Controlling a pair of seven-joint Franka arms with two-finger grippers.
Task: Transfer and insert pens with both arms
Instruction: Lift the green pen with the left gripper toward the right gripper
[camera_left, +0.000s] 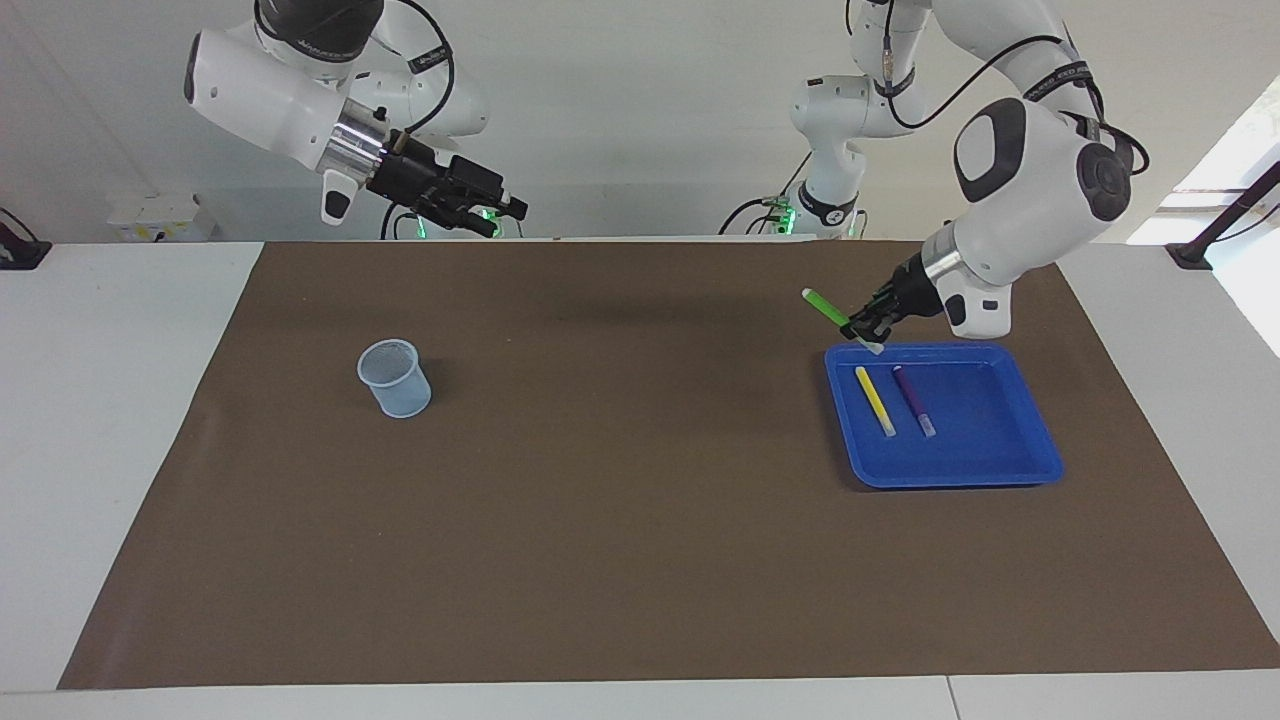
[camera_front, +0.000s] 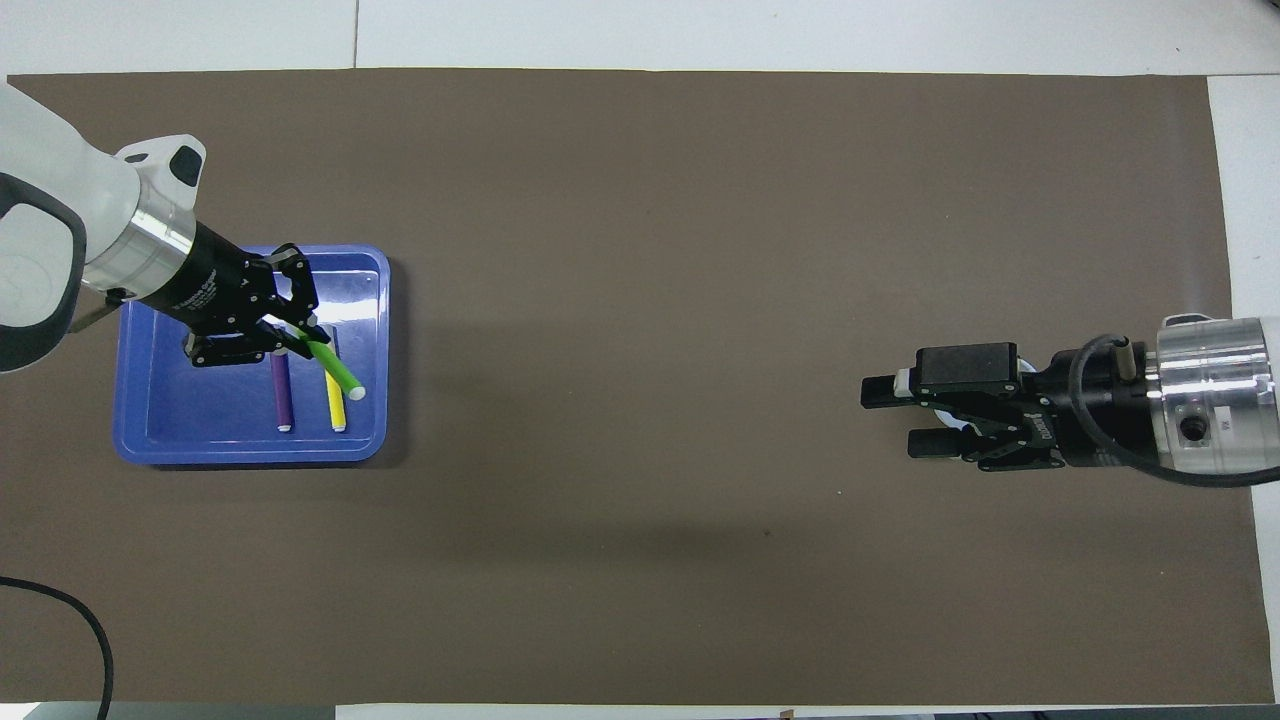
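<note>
Left gripper (camera_left: 858, 325) fingers pinching the green pen (camera_left: 838, 318) above the tray (camera_left: 1000, 465); right gripper (camera_left: 505, 212) waiting, fingers spread.

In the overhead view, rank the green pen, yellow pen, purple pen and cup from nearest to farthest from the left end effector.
1. Green pen: held in the shut left end effector, over the blue tray.
2. Yellow pen and purple pen: side by side in the tray beneath it, too close to call.
3. Cup: toward the right arm's end of the table, under the waiting, open right end effector.

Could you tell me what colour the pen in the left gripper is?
Green slim marker pen, shown best in the facing view.
</note>
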